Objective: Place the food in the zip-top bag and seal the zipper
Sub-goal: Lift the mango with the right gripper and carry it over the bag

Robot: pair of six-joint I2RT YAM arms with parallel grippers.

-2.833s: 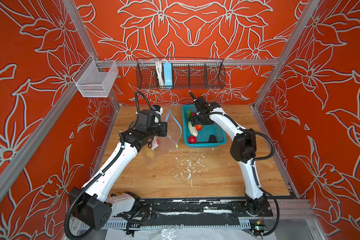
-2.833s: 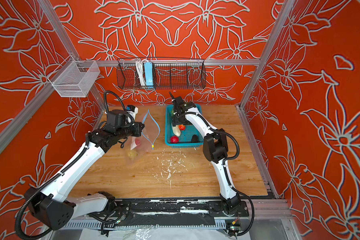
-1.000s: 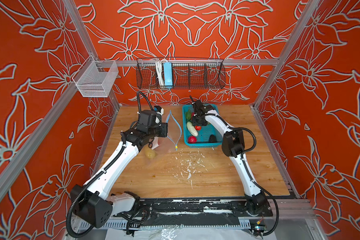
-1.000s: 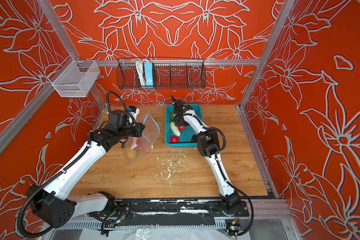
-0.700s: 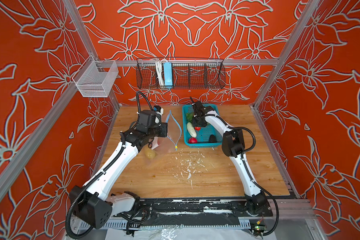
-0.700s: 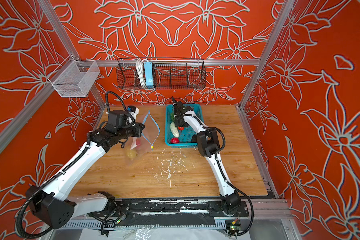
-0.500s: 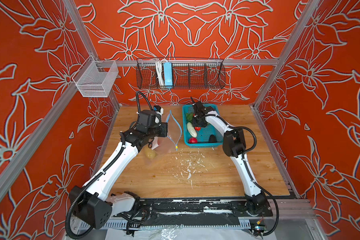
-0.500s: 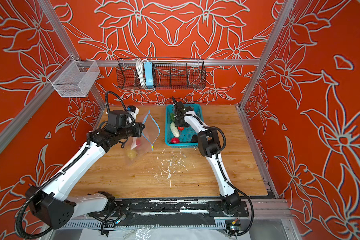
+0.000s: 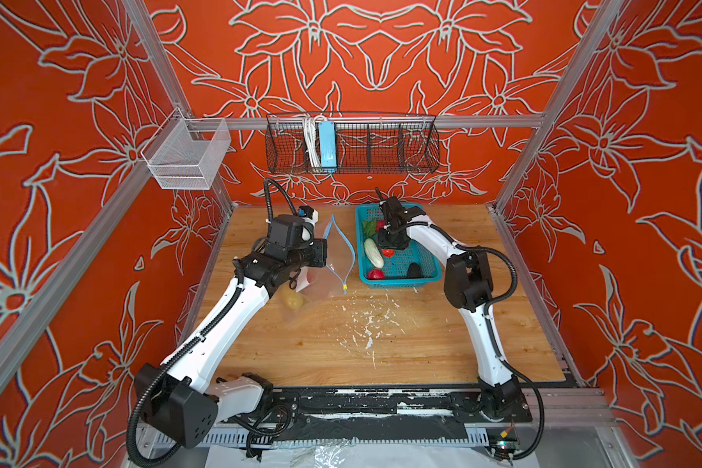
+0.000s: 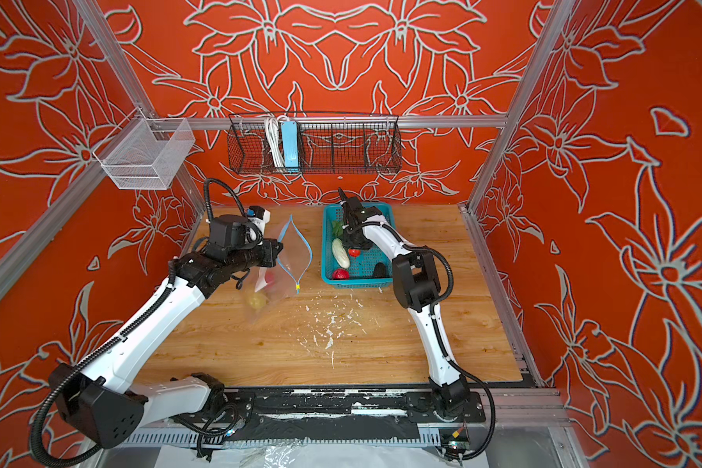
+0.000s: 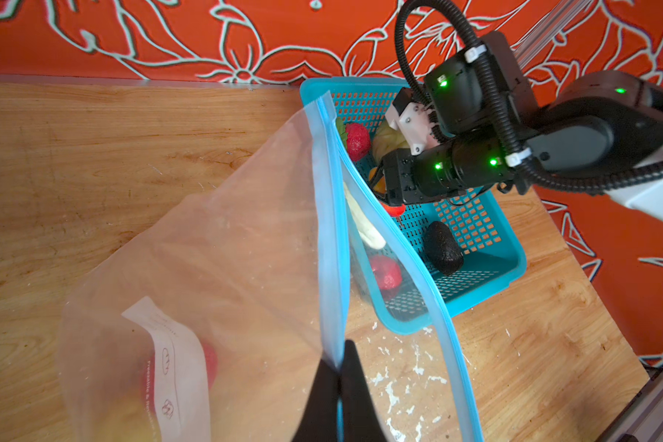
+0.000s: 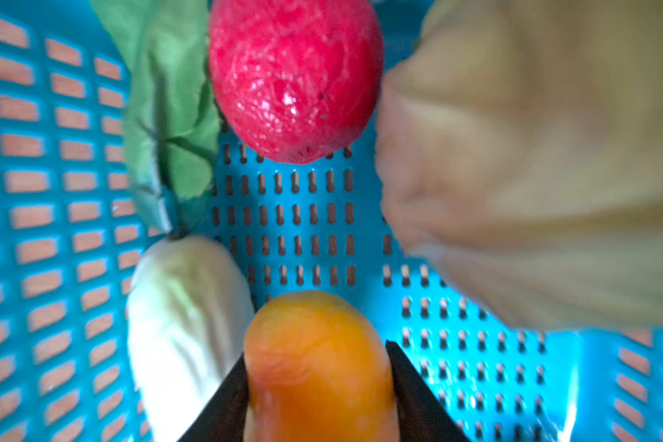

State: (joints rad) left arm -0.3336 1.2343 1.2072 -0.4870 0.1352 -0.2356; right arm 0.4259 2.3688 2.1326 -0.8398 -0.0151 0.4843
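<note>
Left gripper (image 11: 339, 369) pinches the blue zipper strip (image 11: 328, 229) of the clear crinkly plastic bag (image 11: 207, 248); right gripper (image 12: 316, 386) clamps a smooth orange fruit (image 12: 311, 329), seemingly above the teal perforated basket (image 12: 54, 191).

Basket (image 9: 398, 282) right of bag (image 9: 324, 283) — white radish (image 9: 373, 253) in basket; potato (image 9: 293, 300) in bag.

Both arms reach from the lower edge toward mid-frame.
Left claw (image 11: 337, 367) pinched tight on the zip-top bag (image 11: 226, 248); right claw (image 12: 316, 356) tipped downward, jaws clamping the orange-red fruit (image 12: 314, 325).
</note>
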